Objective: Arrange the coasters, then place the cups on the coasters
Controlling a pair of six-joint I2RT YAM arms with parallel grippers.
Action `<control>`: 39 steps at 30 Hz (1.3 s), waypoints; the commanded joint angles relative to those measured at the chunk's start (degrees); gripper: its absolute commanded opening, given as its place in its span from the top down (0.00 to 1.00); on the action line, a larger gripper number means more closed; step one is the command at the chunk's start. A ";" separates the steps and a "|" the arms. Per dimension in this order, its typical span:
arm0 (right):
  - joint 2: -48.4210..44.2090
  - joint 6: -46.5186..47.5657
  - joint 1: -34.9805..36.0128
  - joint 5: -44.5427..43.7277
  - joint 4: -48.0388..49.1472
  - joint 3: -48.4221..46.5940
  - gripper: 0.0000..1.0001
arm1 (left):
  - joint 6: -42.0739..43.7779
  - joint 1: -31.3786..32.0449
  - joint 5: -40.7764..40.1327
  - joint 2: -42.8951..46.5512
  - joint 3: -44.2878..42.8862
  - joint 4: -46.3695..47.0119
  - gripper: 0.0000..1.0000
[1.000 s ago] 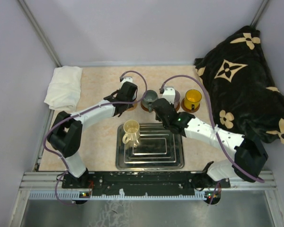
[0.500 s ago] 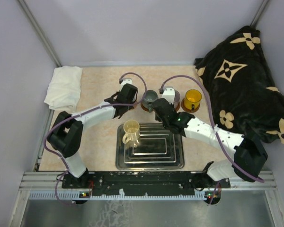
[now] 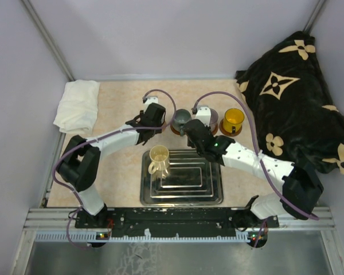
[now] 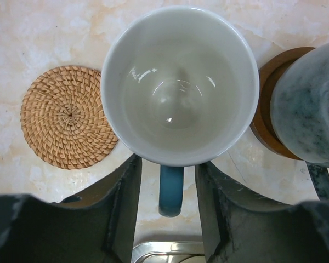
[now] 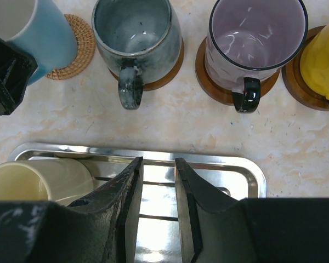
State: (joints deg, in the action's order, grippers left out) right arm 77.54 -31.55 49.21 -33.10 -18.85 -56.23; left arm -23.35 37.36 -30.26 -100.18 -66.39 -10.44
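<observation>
White inside, the blue mug [image 4: 180,82] stands upright with its handle [image 4: 171,189] pointing to 6 o'clock in the left wrist view. The left gripper [image 4: 169,164] is partly open: its fingers flank the handle with a gap on each side and touch nothing. A bare woven coaster [image 4: 66,118] lies at the mug's 9 o'clock. At its 3 o'clock the grey mug [image 4: 310,104] sits on a dark wooden coaster [image 4: 266,109].

The right gripper [image 5: 159,164] hangs over the metal tray [image 5: 225,167], narrowly parted and empty. In its view the cream mug [image 5: 38,183] sits in the tray at 8 o'clock. The purple mug [image 5: 255,38] and yellow mug [image 5: 323,55] stand on brown coasters [image 5: 208,82] at 1 and 2 o'clock.
</observation>
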 commanded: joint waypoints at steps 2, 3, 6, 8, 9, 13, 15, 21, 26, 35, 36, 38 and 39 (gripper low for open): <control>-0.35 -0.20 -0.78 -0.39 1.72 -1.49 0.70 | -0.56 0.17 -0.95 3.17 1.21 2.02 0.44; -0.37 -0.16 -0.77 -0.51 1.71 -1.40 0.70 | -0.55 0.17 -1.06 3.36 1.30 2.10 0.41; -0.52 -0.16 -0.70 -0.55 1.67 -1.41 0.70 | -0.56 0.17 -0.97 4.07 1.53 2.42 0.32; -0.67 -0.20 -0.77 -0.72 1.47 -1.23 0.70 | -0.55 0.32 -0.94 4.97 1.85 2.77 0.02; -0.76 -0.21 -0.76 -0.66 1.45 -1.21 0.70 | -0.49 0.34 -0.86 5.37 1.95 2.90 0.00; -1.38 -0.23 -0.76 -0.82 1.45 -0.97 0.70 | 0.03 0.66 0.05 7.86 3.07 3.16 0.00; -1.66 -0.25 -0.77 -0.93 1.37 -0.84 0.70 | -0.03 1.06 -0.03 9.37 3.55 2.08 0.00; -2.53 -0.06 -0.75 -2.21 0.98 -0.73 0.70 | -0.60 2.53 0.45 15.36 6.50 -2.39 0.00; -3.22 0.30 -0.74 -3.53 0.84 -0.80 0.68 | 1.13 4.80 5.63 25.83 14.09 -3.17 0.01; -3.31 1.00 -0.77 -4.16 1.44 -1.13 0.67 | -0.09 11.54 12.10 43.48 26.72 -6.94 0.19; -3.35 1.09 -0.78 -4.16 1.47 -1.24 0.67 | -0.49 11.88 12.75 44.30 27.17 -7.80 0.20; -3.49 1.12 -0.77 -4.01 1.47 -1.41 0.67 | -0.97 12.55 13.86 45.28 27.68 -9.63 0.20; -3.57 1.14 -0.78 -3.88 1.51 -1.36 0.67 | -1.11 13.00 14.05 45.51 27.78 -10.55 0.21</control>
State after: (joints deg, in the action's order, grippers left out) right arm 76.25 -31.00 49.21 -35.33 -19.07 -56.23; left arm -23.16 49.21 -19.62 -56.36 -39.64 -17.17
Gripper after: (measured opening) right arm 0.327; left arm 0.799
